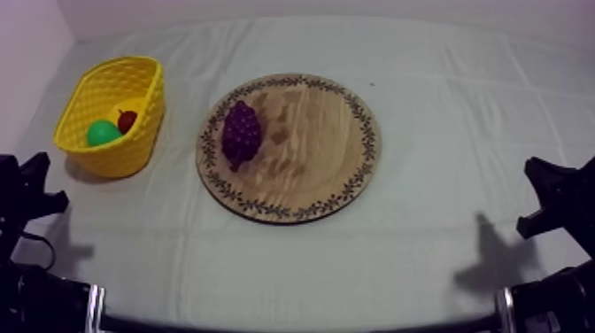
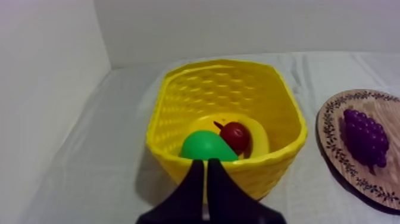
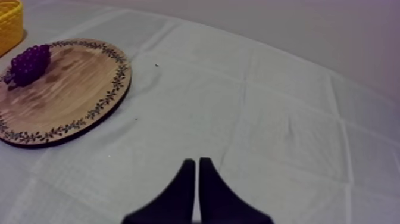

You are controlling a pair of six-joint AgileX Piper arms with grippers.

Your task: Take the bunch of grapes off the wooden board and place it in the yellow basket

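A purple bunch of grapes (image 1: 241, 133) lies on the left part of the round wooden board (image 1: 328, 177) in the middle of the table. The yellow basket (image 1: 142, 146) stands to the board's left. My left gripper (image 1: 40, 181) is held up at the table's left, shut on nothing; from its wrist its fingers (image 2: 206, 179) form a narrow wedge in front of the basket (image 2: 274, 161), with the grapes (image 2: 366, 137) off to the side on the board (image 2: 333, 161). My right gripper (image 1: 544, 190) is held up at the right, shut, its wedge (image 3: 197, 179) over bare cloth, the grapes (image 3: 28, 62) and board (image 3: 77, 101) far off.
Inside the basket lie a green pear (image 1: 102, 133), a small red fruit (image 1: 127, 120) and, seen from the left wrist, a banana (image 2: 256, 134). A wall runs behind the table and along its left side. Bare cloth stretches between the board and both grippers.
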